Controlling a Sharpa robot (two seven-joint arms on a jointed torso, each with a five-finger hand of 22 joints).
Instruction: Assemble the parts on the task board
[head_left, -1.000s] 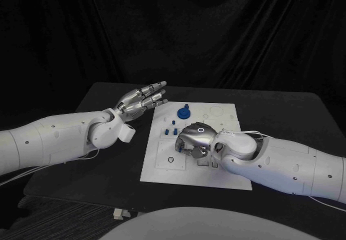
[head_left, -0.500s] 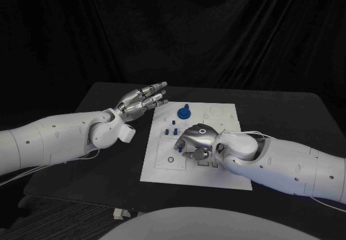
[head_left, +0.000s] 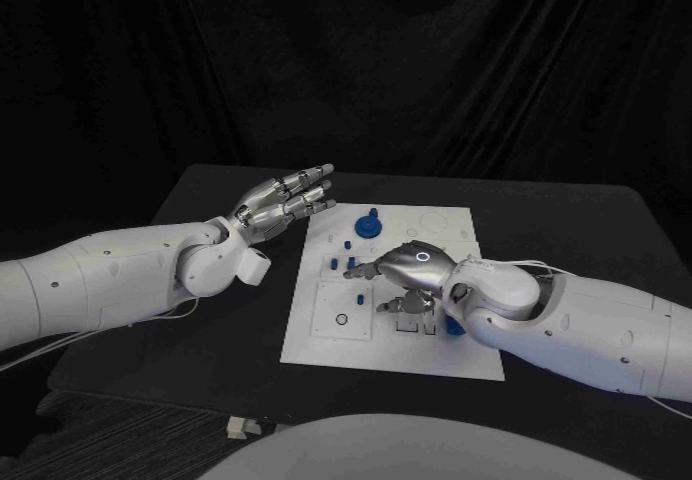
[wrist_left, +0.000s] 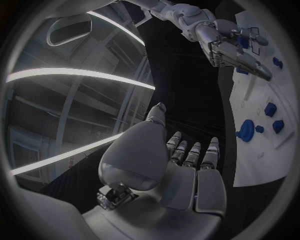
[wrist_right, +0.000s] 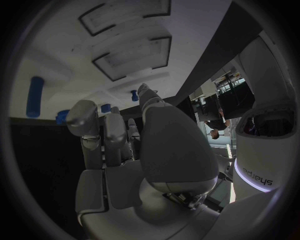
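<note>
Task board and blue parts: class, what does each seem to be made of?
Task board: probably rigid plastic, matte white, flat with crisp printed outlines. Blue parts: likely moulded or printed plastic, uniformly coloured with a dull sheen. Neither is certain from looks alone.

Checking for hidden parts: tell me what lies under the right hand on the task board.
The right hand hovers over the middle of the task board. Small blue parts show beside its fingers; whatever lies directly beneath the palm is covered.

Black table (head_left: 562, 225), dark draped curtain (head_left: 433, 80) behind it, small white bits (head_left: 238, 428) at its front edge
</note>
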